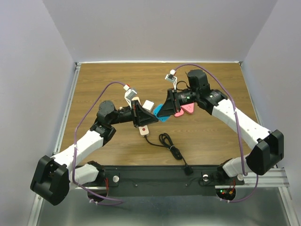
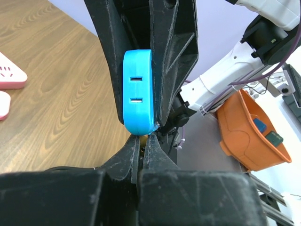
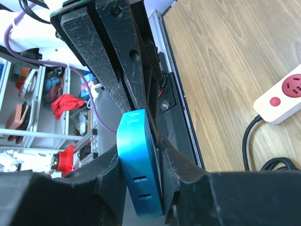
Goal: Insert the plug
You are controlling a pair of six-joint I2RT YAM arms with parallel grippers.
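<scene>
A blue socket block [image 1: 163,114] with two slots is clamped between my right gripper's [image 1: 161,111] jaws, above the table's middle. It shows in the right wrist view [image 3: 136,155] and in the left wrist view [image 2: 138,92]. My left gripper [image 1: 151,116] points at it, jaws pressed nearly together [image 2: 142,141], tips touching the block's end. Only a dark brownish speck shows in the slit. A white and pink power strip [image 1: 144,129] lies below the left gripper. Its black cord [image 1: 167,141] ends in a black plug [image 1: 187,169] lying by the front rail.
A small white block [image 1: 148,104] sits beside the left gripper. Pink pieces [image 1: 184,110] lie under the right gripper and show in the left wrist view [image 2: 9,73]. The power strip shows in the right wrist view [image 3: 282,96]. An orange bin [image 2: 249,132] stands off the table.
</scene>
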